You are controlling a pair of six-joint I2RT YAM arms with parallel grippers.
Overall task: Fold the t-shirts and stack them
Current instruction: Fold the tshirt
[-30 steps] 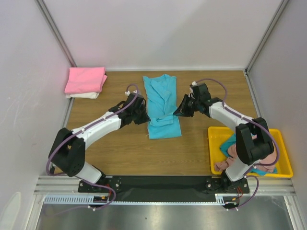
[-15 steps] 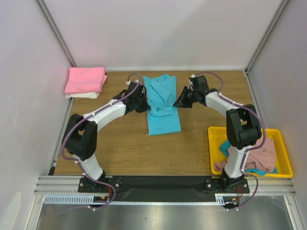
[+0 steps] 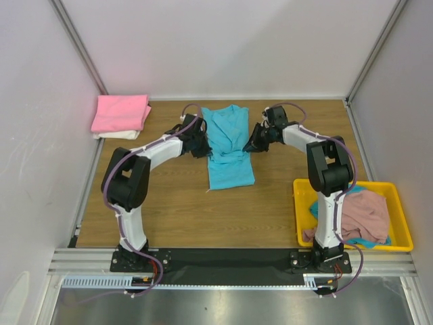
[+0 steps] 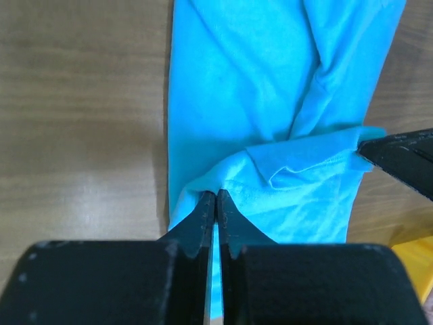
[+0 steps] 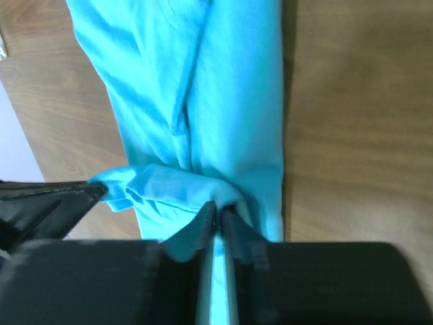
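A turquoise t-shirt (image 3: 229,145) lies lengthwise in the middle of the table, its near hem folded over its middle. My left gripper (image 3: 200,145) is shut on the left corner of that hem (image 4: 230,177). My right gripper (image 3: 252,143) is shut on the right corner (image 5: 203,189). The shirt fills part of both wrist views (image 4: 270,88) (image 5: 196,88). A stack of a folded pink shirt (image 3: 120,112) on a cream one (image 3: 116,135) sits at the far left corner.
A yellow bin (image 3: 403,233) at the near right holds crumpled pink (image 3: 362,215) and teal shirts. White walls enclose the table on three sides.
Both grippers moved toward the far side, carrying the shirt's near hem over its middle. The visible shirt has become shorter.
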